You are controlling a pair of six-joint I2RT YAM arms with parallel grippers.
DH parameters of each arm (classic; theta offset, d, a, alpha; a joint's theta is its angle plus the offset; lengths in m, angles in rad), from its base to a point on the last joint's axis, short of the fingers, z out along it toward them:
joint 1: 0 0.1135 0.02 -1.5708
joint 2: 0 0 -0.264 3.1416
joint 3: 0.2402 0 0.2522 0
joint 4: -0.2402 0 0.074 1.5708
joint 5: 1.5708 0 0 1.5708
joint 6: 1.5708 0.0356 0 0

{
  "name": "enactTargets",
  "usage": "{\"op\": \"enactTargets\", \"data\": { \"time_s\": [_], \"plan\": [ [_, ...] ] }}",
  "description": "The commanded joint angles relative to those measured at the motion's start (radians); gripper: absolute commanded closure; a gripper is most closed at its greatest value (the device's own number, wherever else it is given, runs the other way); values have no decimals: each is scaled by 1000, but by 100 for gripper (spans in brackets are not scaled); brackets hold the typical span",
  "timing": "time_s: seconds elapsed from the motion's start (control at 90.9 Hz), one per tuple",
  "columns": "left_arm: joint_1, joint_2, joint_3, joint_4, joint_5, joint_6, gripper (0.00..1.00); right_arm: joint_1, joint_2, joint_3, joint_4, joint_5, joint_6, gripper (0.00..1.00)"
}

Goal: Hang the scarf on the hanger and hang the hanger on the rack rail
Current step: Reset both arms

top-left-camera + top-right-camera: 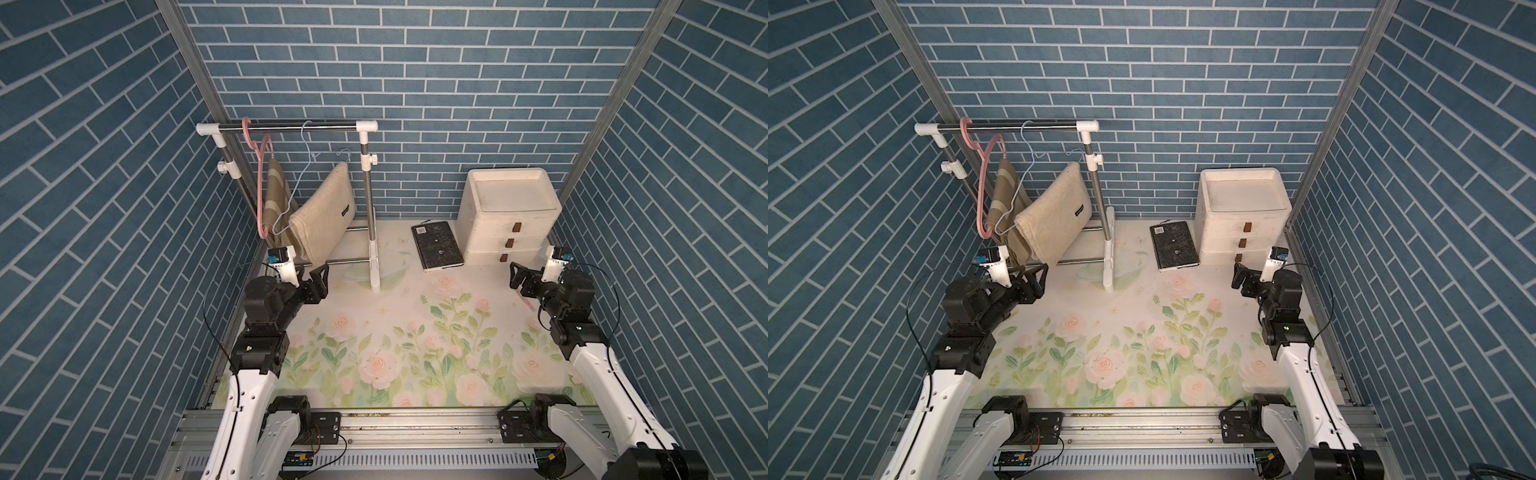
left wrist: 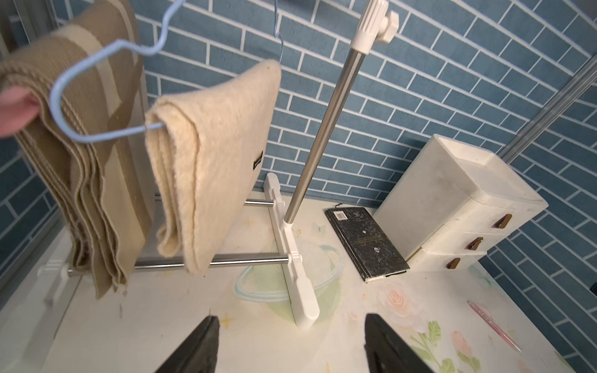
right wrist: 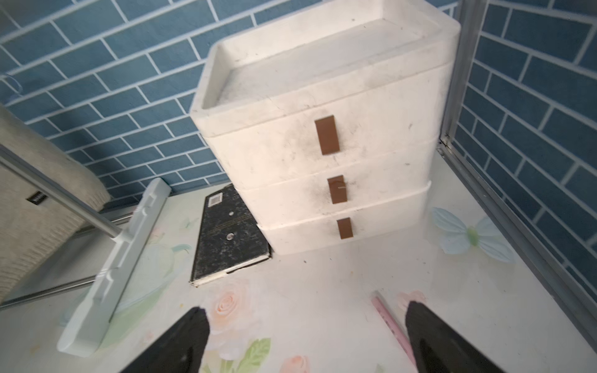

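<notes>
Left fingers [image 2: 193, 350] and right fingers [image 3: 181, 345] gape empty; cream scarf [image 2: 213, 155] drapes blue hanger [image 2: 113, 133].

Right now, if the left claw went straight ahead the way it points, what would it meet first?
Probably the clothes rack's white foot; the open left claw aims at it, though depth is unclear.

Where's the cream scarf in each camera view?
Top view: cream scarf hangs left of centre.
Top view: cream scarf, likewise.
Left wrist: cream scarf on the blue hanger, beside the striped scarf.
Right wrist: cream scarf partly seen behind the rack post.
Shared landmark: black book.
</notes>
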Motion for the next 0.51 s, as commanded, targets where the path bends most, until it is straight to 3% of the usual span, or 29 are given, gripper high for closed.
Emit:
{"op": "enactTargets", "data": {
  "time_s": [0.0,0.198,0.385,0.495],
  "plan": [
    [-8,-73,-116,199,-93,-38,23,-2,-46,-127,252,148,-117,1],
    [-8,-62,-316,420,-292,-61,3,-1,57,-277,513,205,-183,1],
    [-8,77,-384,558,-459,-68,0,2,278,-371,924,155,-230,0],
    [-6,162,-375,597,-525,-5,0,8,425,-368,1049,104,-284,0]
  ]
}}
